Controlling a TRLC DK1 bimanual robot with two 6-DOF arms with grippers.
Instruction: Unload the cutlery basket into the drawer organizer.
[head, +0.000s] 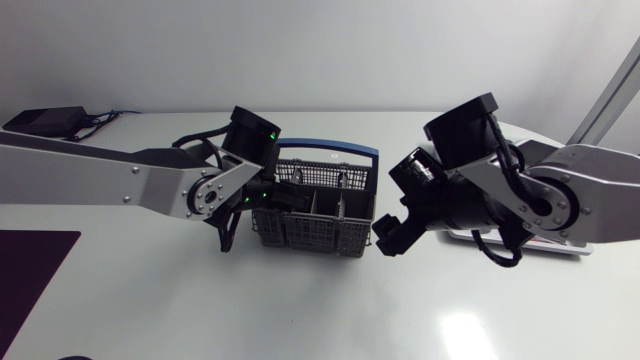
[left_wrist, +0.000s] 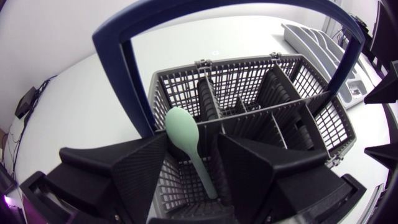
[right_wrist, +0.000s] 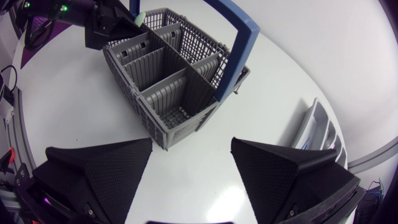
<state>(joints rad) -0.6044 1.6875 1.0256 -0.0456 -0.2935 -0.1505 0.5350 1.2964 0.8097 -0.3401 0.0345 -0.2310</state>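
The grey cutlery basket (head: 318, 222) with a blue handle (head: 330, 152) stands mid-table. A pale green spoon (left_wrist: 186, 140) stands upright in its end compartment. My left gripper (head: 275, 196) hangs over that end, open (left_wrist: 193, 148), its fingers straddling the spoon without both touching it. My right gripper (head: 388, 235) is open (right_wrist: 191, 149) just off the basket's (right_wrist: 168, 81) opposite end, nothing between its fingers. The other compartments look empty. The grey drawer organizer (right_wrist: 317, 134) lies beyond the basket (left_wrist: 267, 106) on the right side of the table, also seen as a tray (left_wrist: 311, 37) in the left wrist view.
In the head view the organizer's edge (head: 520, 246) shows mostly hidden under my right arm. A dark mat (head: 30, 270) lies at the table's left front. A black box (head: 45, 120) with cables sits at the back left corner.
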